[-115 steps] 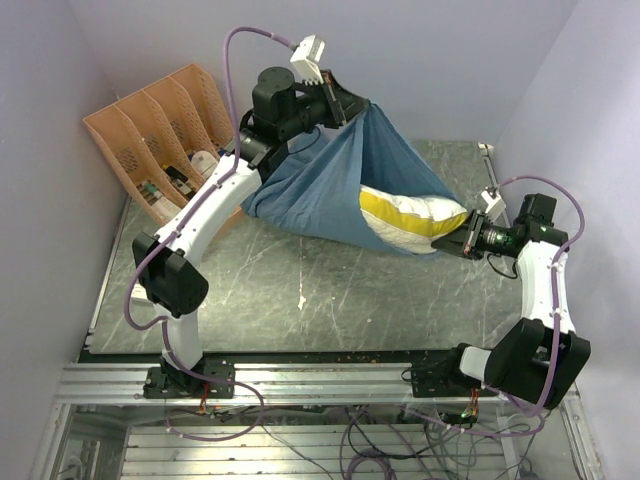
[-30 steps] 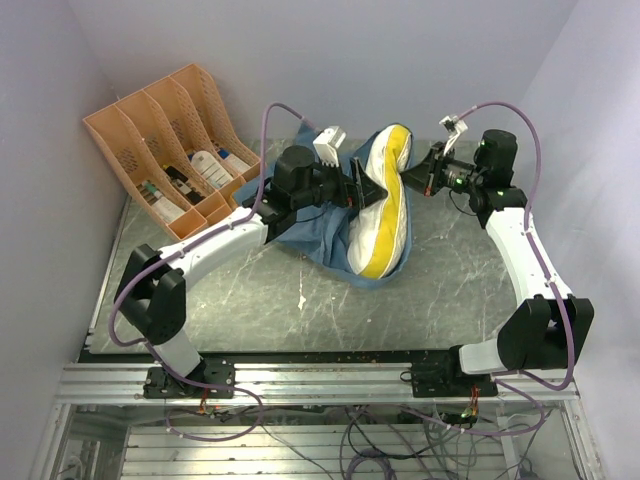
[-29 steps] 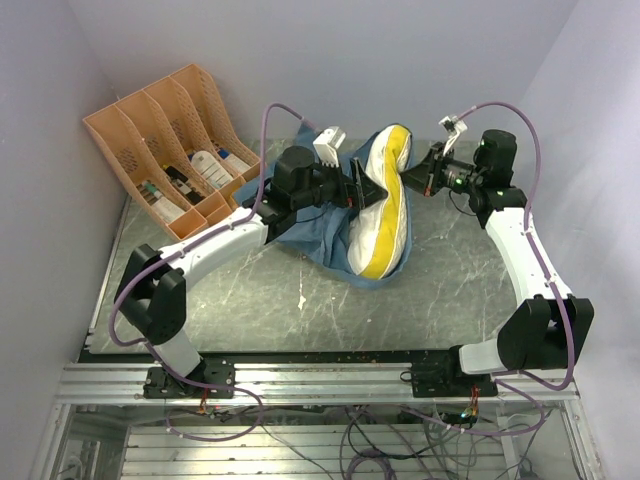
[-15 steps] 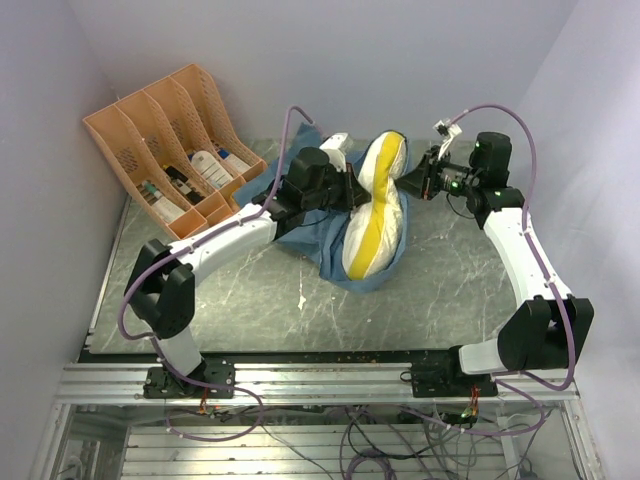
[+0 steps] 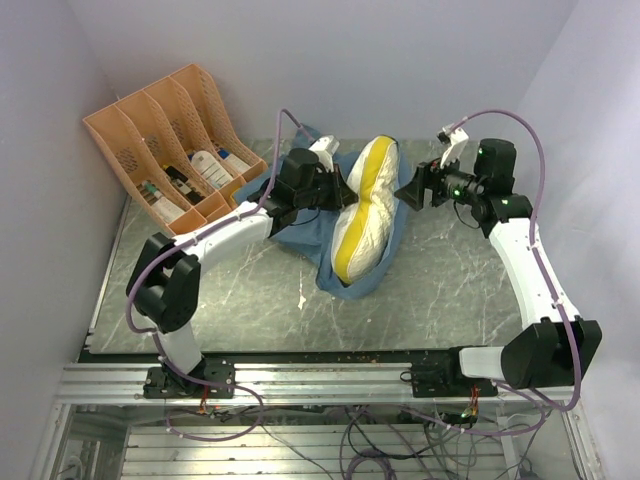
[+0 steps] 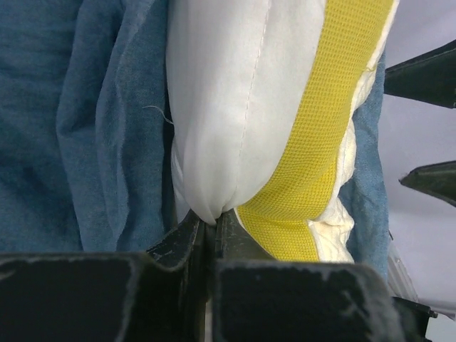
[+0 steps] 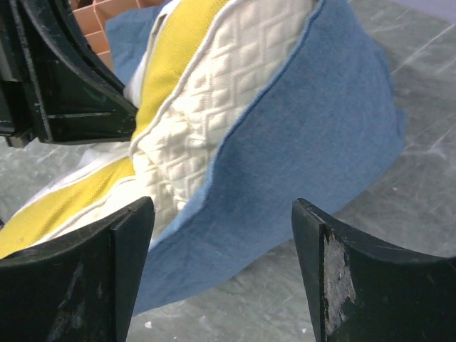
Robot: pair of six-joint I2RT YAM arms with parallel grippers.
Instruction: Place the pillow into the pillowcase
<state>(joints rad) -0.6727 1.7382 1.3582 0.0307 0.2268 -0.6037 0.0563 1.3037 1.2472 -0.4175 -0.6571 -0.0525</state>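
**Pillow [image 5: 372,212] on edge between the two sets of jaws, partly in the pillowcase [image 5: 300,232]**

Pillow and pillowcase lay together on the bench [image 5: 250,300], in the gap between the left jaws and the right jaws. The cushion stood on its long edge, with its yellow band facing upward and its quilted white faces to either side. Blue fabric wrapped its lower end and rose along both flanks, while the end nearest the jaws stuck out bare.

The left jaws were pressed together on the pillow. In the left wrist view they pinched a fold of its white cover [image 6: 214,142] right where the yellow mesh strip [image 6: 320,121] began. Loose folds of the pillowcase [image 6: 85,128] hung just to the left of them.

The right jaws stood wide apart and held nothing. They faced the opposite flank, just beside the blue fabric [image 7: 306,135]. Through their gap the quilted white face [image 7: 206,107] showed above the hem of the case. Whether their tips touched the cloth could not be told.
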